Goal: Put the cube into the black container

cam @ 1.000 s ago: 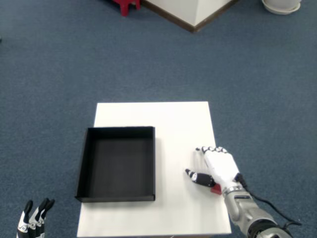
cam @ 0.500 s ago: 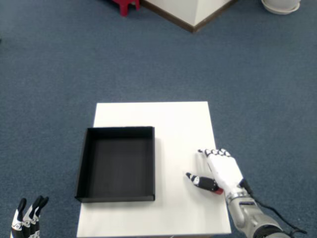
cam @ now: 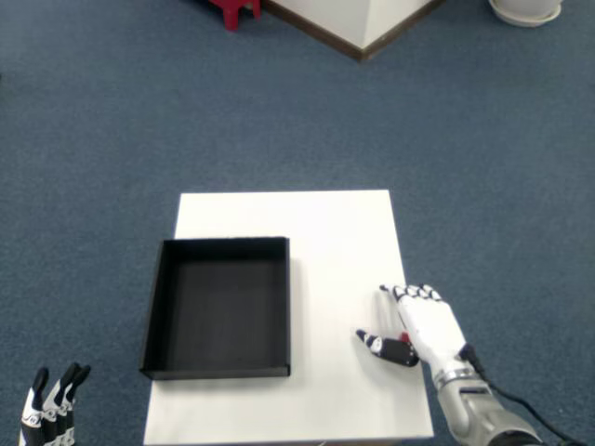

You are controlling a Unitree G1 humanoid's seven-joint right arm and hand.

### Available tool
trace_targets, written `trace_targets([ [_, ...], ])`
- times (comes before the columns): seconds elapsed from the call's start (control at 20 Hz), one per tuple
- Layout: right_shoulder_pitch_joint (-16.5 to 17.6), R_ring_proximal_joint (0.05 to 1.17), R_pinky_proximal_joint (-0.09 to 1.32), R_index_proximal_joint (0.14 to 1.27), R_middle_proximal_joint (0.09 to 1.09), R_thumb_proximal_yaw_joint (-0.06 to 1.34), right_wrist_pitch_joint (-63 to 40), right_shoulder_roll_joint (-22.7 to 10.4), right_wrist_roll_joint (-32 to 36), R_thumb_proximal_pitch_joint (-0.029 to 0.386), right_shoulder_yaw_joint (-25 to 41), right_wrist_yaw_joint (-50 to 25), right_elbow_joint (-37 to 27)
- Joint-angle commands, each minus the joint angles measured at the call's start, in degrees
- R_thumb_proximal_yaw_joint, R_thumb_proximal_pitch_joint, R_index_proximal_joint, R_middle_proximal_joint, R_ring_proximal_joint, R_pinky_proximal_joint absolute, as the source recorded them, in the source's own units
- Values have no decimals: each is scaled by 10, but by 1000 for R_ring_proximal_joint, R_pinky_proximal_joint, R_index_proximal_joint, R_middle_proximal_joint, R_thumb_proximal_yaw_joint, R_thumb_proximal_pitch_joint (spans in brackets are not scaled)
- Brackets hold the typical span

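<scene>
The black container (cam: 153,307) is a shallow square tray with nothing in it, lying on the left half of the white table (cam: 316,223). My right hand (cam: 423,325) lies flat on the table to the tray's right, near the right edge, fingers stretched forward and thumb (cam: 386,347) sticking out to the left. Only a sliver of the red cube (cam: 404,337) shows, between the thumb's base and the palm. The rest of it is hidden under the hand. The fingers are not curled around it.
My left hand (cam: 51,404) hangs off the table at the bottom left, over blue carpet. A red stool (cam: 234,11) and a white wall corner (cam: 358,23) stand far off at the top.
My right hand has slid back toward the table's near edge, so the cube that showed beside the wrist now peeks out by the thumb's base. The left hand has shifted slightly left.
</scene>
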Motion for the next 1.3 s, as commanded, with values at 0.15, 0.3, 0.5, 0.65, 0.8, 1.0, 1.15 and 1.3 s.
trace_targets([
  [0.15, -5, 212, 62, 268, 213, 556, -31, -24, 5, -12, 1, -40, -6],
  [0.3, 5, 211, 55, 271, 211, 559, -42, -28, 0, -13, 5, -53, -8],
  [0.5, 11, 210, 42, 273, 208, 560, -35, -33, -1, -15, 4, -50, 1],
  [0.65, 16, 207, 34, 273, 204, 565, -33, -35, 0, -15, 3, -48, 5],
  [0.8, 21, 208, 30, 278, 205, 571, -31, -38, 1, -15, 2, -45, 7],
  [1.0, 34, 209, 21, 298, 206, 596, -8, -41, 1, -16, 2, -24, 18],
  [1.15, 42, 211, 16, 304, 209, 605, 6, -46, 1, -16, 1, -13, 18],
  [1.3, 46, 211, 11, 309, 208, 620, 15, -49, 2, -16, -2, -2, 16],
])
